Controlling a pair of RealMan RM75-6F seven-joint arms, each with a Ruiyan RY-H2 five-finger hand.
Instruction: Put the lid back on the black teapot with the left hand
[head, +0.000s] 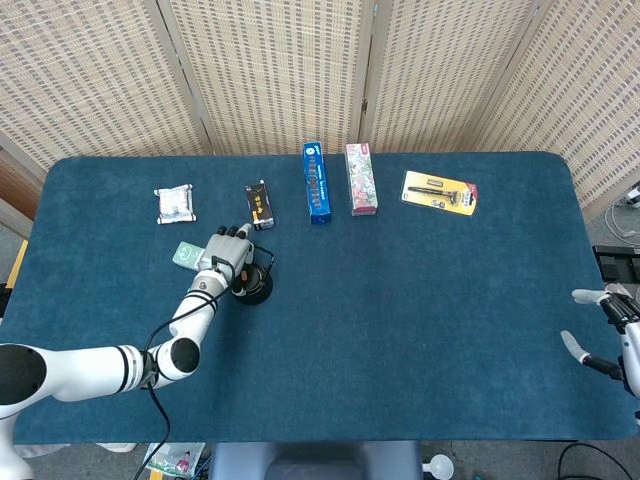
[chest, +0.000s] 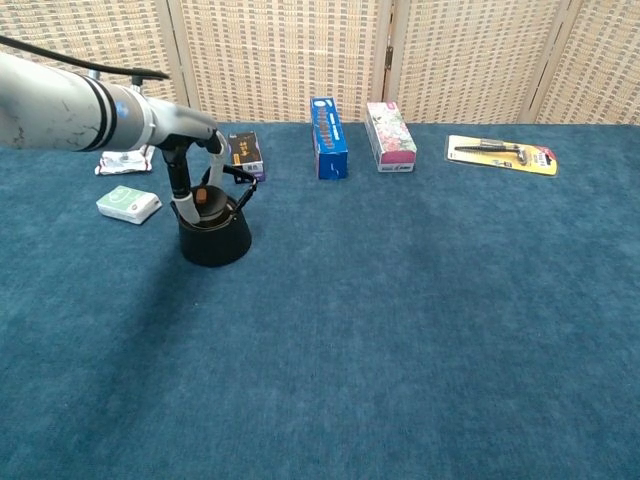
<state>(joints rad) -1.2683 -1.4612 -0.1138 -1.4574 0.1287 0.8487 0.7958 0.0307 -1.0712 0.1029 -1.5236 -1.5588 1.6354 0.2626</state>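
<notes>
On the blue table (chest: 420, 330), left hand (head: 226, 258) pinched lid (chest: 203, 194) at black teapot (chest: 214, 238) mouth; next, seat and release.

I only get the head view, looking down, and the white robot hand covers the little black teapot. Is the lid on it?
Observer: In the chest view the left hand holds the small round dark lid right at the mouth of the black teapot. I cannot tell if it is fully seated.
Operator: Is the pot standing straight?
Observer: Yes, upright on the blue table cloth, with its thin wire handle raised beside the fingers.
Operator: And the green thing by the hand?
Observer: A flat pale-green packet, lying apart from the teapot with bare cloth between them.
</notes>
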